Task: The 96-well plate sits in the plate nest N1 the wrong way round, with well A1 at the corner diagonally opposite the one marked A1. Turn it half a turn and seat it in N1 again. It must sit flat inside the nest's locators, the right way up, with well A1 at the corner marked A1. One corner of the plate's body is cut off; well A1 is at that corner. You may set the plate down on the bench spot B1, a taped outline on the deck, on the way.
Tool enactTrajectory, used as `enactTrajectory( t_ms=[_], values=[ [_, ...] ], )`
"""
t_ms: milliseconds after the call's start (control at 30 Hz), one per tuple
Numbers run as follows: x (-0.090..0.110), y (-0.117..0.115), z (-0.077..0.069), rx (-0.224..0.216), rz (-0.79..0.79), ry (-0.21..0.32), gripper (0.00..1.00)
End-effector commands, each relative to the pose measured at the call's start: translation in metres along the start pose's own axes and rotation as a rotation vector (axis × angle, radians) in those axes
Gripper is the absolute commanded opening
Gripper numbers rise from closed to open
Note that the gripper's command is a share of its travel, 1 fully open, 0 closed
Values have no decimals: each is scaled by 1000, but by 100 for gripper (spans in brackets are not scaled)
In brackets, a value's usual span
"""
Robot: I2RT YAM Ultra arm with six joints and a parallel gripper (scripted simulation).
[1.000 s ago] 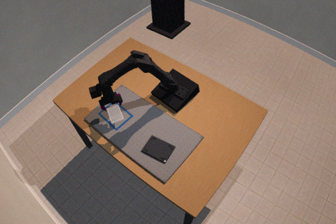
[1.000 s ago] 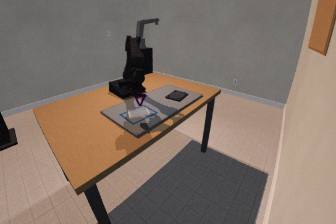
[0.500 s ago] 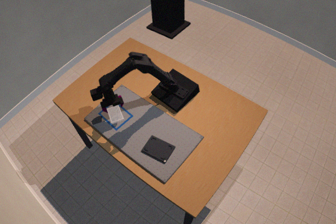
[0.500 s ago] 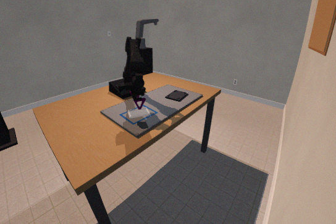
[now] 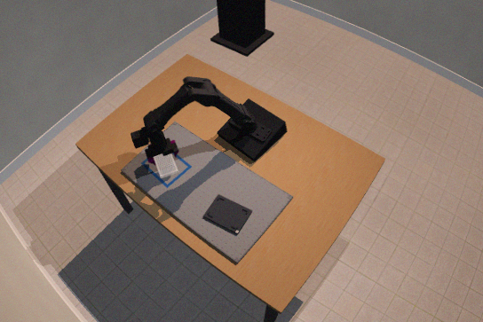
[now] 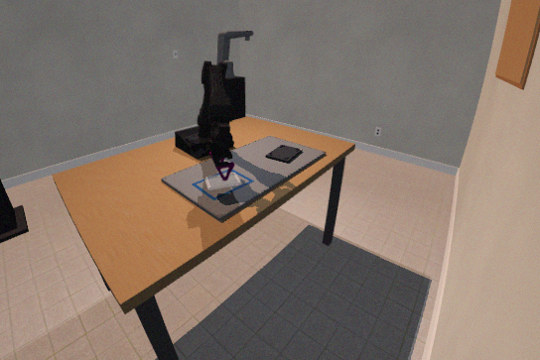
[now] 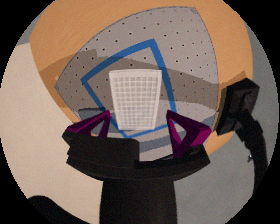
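Note:
The white 96-well plate (image 5: 166,166) (image 6: 218,182) (image 7: 135,100) lies wells up over the taped outline B1 (image 5: 179,176) (image 6: 233,189) (image 7: 153,44), turned askew to its blue lines. Its cut corner cannot be made out. My gripper (image 5: 163,152) (image 6: 220,170) (image 7: 138,113) is open, low above the plate. In the wrist view its magenta fingertips stand on either side of the plate's near end, with nothing gripped. The dark plate nest N1 (image 5: 227,214) (image 6: 284,154) is empty; a small white mark (image 5: 237,231) shows at one of its corners in the top view.
The grey perforated deck (image 5: 266,197) (image 6: 270,143) (image 7: 192,30) bears the outline and the nest. It lies on the wooden table (image 5: 320,166) (image 6: 99,215). The arm's black base (image 5: 253,130) (image 6: 191,142) stands on the table beside the deck.

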State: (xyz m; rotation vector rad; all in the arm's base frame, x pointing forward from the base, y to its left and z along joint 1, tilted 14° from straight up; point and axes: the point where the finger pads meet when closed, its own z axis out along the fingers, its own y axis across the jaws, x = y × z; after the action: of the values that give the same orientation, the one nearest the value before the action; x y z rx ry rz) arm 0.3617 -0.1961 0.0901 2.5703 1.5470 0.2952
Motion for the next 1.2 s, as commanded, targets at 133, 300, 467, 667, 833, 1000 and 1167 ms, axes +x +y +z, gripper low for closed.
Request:
enactTrajectory(
  t_ms=[133, 300, 467, 667, 833, 1000, 1167],
  values=[
    [3, 10, -2, -54, -9, -9, 100],
    [1, 1, 23, -5, -1, -7, 100],
    [3, 8, 20, -39, -7, -8, 100],
    [3, 6, 25, -37, -7, -8, 100],
    [2, 13, 28, -50, -8, -9, 100],
    [0, 8, 29, -32, -2, -4, 100],
    [0, 8, 29, -32, -2, -4, 100]
  ],
)
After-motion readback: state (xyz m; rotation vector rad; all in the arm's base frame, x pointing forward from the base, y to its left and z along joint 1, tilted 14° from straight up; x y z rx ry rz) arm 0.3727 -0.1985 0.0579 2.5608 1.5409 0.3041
